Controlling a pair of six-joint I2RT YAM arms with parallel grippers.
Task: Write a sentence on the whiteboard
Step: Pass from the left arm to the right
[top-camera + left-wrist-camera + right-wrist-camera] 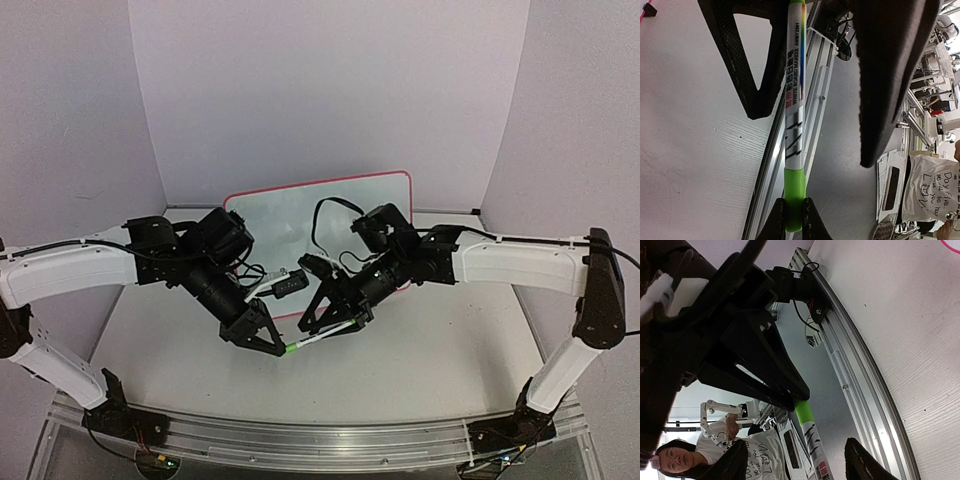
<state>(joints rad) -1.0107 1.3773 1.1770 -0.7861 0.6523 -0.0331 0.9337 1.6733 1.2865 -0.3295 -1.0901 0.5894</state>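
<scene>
The whiteboard [330,205], white with a pink-red rim, leans at the back middle of the table. No green sentence shows on its visible face. In front of it, both arms meet over a white marker [325,335] with a green cap [794,187]. My left gripper [794,212] is shut on that green cap, also seen as the cap [804,411] in the right wrist view. My right gripper [802,465] is open, its fingers [890,75] standing wide on either side of the marker's printed barrel [796,65], one finger close against it.
An aluminium rail [300,435] runs along the table's near edge. The grey-white tabletop [430,350] lies under both arms. A black cable [325,215] loops in front of the board. A person in a white shirt [685,455] stands beyond the table.
</scene>
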